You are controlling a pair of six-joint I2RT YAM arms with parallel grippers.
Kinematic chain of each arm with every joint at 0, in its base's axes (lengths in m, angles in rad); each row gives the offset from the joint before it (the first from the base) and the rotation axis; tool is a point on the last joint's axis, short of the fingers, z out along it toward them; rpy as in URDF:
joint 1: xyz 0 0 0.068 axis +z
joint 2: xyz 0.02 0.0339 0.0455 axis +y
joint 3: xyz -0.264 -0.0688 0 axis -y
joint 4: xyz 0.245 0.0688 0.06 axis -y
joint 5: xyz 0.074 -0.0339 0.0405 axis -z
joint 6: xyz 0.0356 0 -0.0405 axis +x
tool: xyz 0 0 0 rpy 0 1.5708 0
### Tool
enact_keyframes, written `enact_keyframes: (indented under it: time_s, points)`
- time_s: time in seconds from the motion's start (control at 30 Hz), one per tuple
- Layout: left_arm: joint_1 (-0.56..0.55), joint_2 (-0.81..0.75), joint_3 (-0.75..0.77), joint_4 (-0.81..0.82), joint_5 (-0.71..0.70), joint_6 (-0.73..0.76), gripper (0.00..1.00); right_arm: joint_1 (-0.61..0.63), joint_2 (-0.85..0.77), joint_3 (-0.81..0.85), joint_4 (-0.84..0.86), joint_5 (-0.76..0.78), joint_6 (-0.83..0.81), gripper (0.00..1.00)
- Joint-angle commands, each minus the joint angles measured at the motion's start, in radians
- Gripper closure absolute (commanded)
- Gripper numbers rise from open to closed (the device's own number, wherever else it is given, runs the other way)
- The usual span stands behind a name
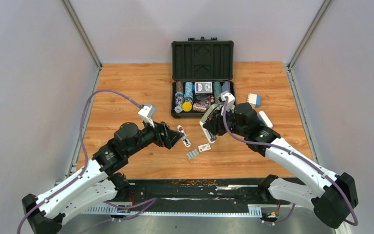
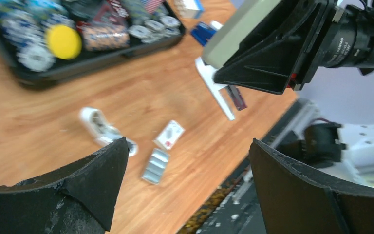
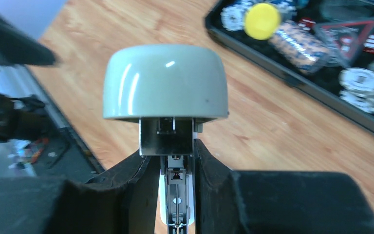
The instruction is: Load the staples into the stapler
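Note:
My right gripper (image 1: 213,125) is shut on the stapler (image 1: 207,116), holding it tilted above the table with its grey-olive top swung open. In the right wrist view the rounded olive top (image 3: 165,83) faces the camera, and the metal magazine channel (image 3: 176,195) sits pinched between my fingers (image 3: 126,190). A loose block of silvery staples (image 1: 191,154) (image 2: 156,165) lies on the wood beside a small white box sleeve (image 1: 204,147) (image 2: 169,135). A little white tray (image 1: 184,136) (image 2: 100,127) lies left of them. My left gripper (image 1: 175,137) (image 2: 189,146) hovers open and holds nothing, just left of the tray and above the staples.
An open black case (image 1: 202,58) of poker chips and cards stands at the back middle. A blue-and-white block (image 1: 254,100) and a white oblong object (image 1: 265,118) lie right of the right arm. A black strip (image 1: 199,187) runs along the near table edge.

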Motion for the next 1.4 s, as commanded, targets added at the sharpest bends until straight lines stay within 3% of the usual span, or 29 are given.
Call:
enact_keyframes:
  time_s: [0.0, 0.3, 0.43, 0.77, 1.37]
  points:
    - [0.004, -0.044, 0.177, -0.366, -0.233, 0.204, 0.00, -0.005, 0.042, 0.064, -0.069, 0.212, -0.153, 0.98]
    - [0.004, -0.081, 0.382, -0.625, -0.442, 0.446, 0.00, -0.006, 0.248, 0.110, -0.041, 0.364, -0.335, 0.98]
    - [0.004, -0.115, 0.331, -0.587, -0.511, 0.512, 0.00, -0.013, 0.337, 0.109, 0.029, 0.347, -0.360, 0.97]
    - [0.004, -0.133, 0.201, -0.481, -0.506, 0.514, 0.00, -0.033, 0.540, 0.137, 0.127, 0.243, -0.386, 0.95]
    - [0.014, -0.148, 0.178, -0.481, -0.550, 0.528, 0.00, -0.033, 0.590, 0.123, 0.107, 0.237, -0.380, 0.66]
